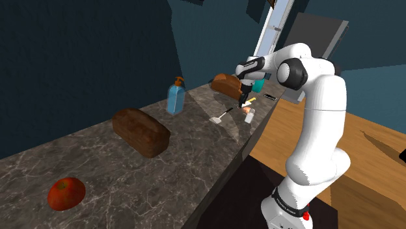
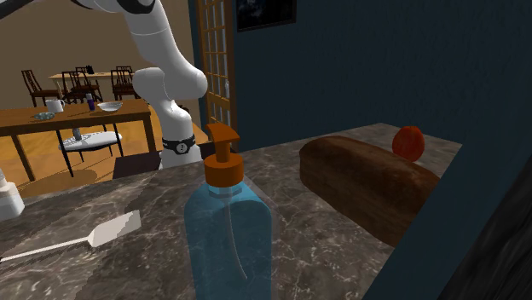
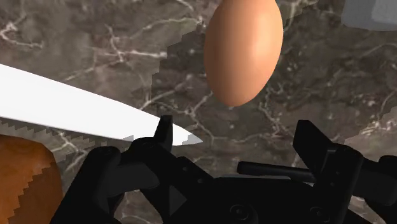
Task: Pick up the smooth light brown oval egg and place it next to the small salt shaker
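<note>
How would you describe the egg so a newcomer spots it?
Find the far end of the marble counter, below the open pincer. The egg lies near the tip of the knife: the only smooth, tan oval, unlike the white blade.

Blue pump bottle [image 2: 228,234], orange top, upright front-centre on the marble counter [image 2: 315,256]. White spatula [image 2: 106,230] lies flat at its left. Brown loaf [image 2: 367,183] at right, with a red round fruit [image 2: 408,143] behind its far end. White arm [image 2: 166,77] rises behind the counter. Wooden dining table [image 2: 85,115] beyond.
</note>
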Tool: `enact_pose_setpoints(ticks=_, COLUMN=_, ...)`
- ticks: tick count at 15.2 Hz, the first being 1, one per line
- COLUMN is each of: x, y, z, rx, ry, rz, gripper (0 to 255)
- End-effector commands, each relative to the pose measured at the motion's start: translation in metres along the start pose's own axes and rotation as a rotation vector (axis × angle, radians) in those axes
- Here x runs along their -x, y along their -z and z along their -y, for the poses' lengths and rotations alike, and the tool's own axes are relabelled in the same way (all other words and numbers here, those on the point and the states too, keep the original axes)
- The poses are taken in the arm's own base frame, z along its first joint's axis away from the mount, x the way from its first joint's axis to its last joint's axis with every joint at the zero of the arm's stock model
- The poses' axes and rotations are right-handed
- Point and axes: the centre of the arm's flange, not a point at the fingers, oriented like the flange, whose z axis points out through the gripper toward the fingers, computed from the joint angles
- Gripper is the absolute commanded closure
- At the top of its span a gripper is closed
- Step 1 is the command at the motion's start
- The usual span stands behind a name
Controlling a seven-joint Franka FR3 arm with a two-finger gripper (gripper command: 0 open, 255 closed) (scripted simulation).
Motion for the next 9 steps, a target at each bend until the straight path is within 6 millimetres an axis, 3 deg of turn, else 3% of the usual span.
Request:
enact_pose_setpoints(ticks=1, x=-0.001, y=0.013, z=0.0, rx=0.0, ry=0.0, rz=0.0, gripper=0)
enact_pose_setpoints(ticks=4, x=-0.001, y=0.05, z=0.0, rx=0.0, ry=0.0, rz=0.0, gripper=0)
enact_pose_setpoints(ticks=9, x=-0.001, y=0.05, z=0.0, rx=0.0, ry=0.0, rz=0.0, gripper=0)
